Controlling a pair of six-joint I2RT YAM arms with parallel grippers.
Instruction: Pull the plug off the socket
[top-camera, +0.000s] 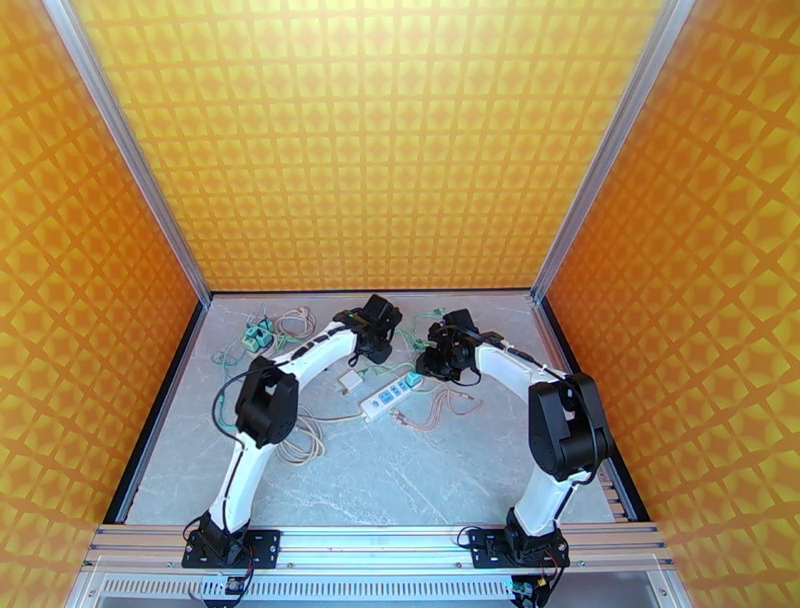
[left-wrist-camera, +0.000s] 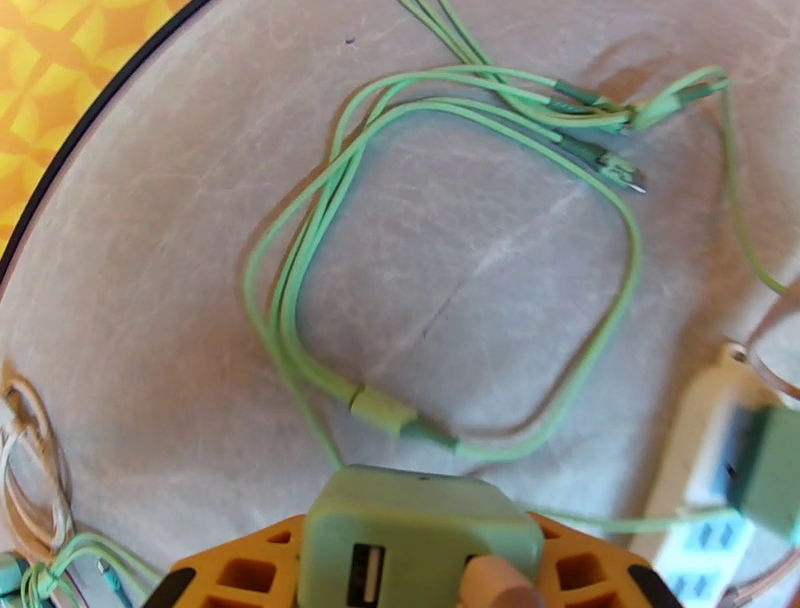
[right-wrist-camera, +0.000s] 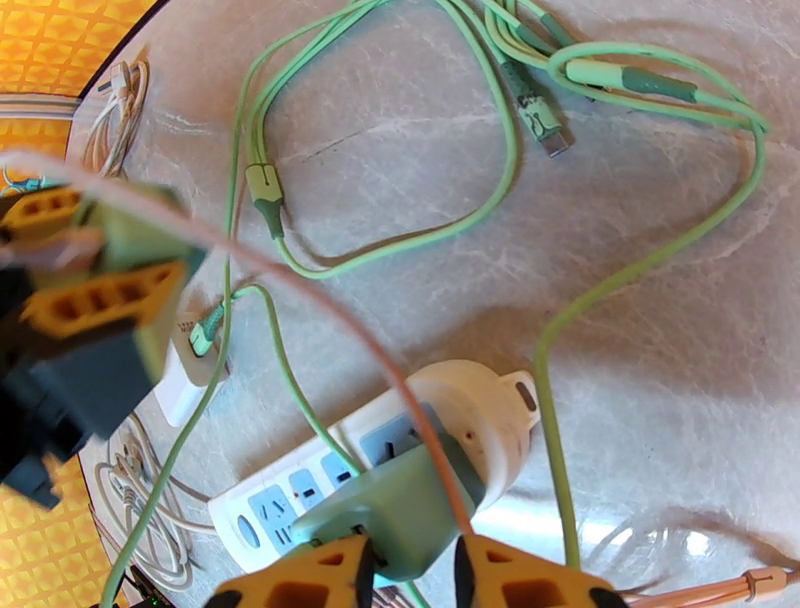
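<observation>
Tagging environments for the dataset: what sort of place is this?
Probably a lab test cell, not a home: patterned orange walls on aluminium frame posts, a marble-look tabletop, and two arms bolted to a rail at its near edge.

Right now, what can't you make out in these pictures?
Top view: the green plug on the power strip is too small to show how deep it sits.
Right wrist view: the plug's pins are hidden under its own body, and the left claw at the left edge is blurred.
Left wrist view: the right edge cuts off the strip and plug, and the bottom edge cuts off the green charger that the claw holds.
</observation>
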